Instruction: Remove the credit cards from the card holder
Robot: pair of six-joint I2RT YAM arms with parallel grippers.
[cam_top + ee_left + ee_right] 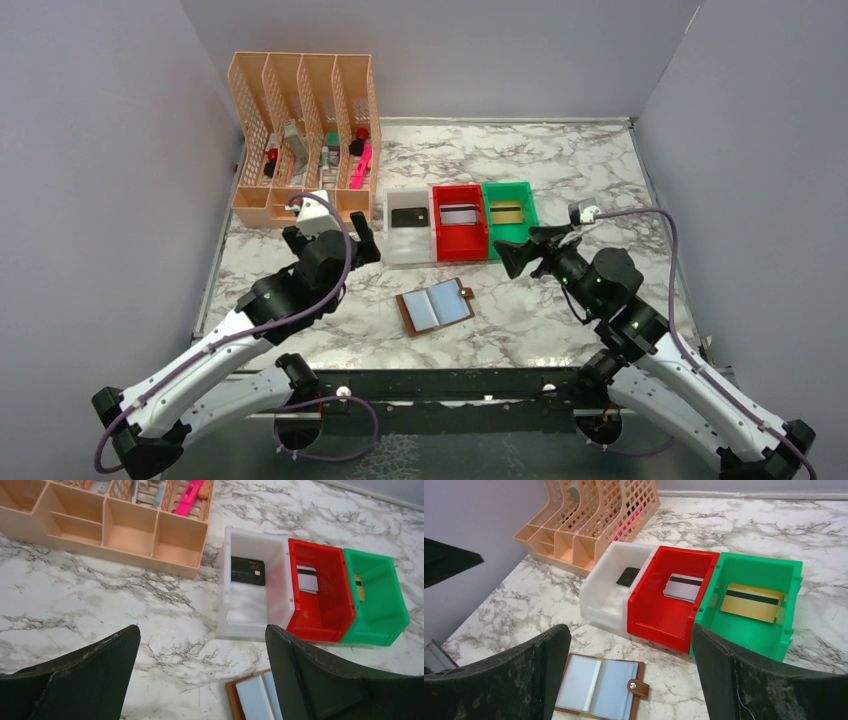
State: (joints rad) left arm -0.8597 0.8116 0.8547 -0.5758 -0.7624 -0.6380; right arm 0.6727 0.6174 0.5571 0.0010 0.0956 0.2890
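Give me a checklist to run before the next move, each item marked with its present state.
1. The card holder lies open and flat on the table: ok.
2. The card holder's pockets are empty: cannot tell; the facing ones look bare, but nothing behind them shows.
3. The black card is in the white bin: ok.
4. The silvery-white card is in the red bin: ok.
5. The gold card is in the green bin: ok.
6. The left tool and the right tool are open and hold nothing: ok.
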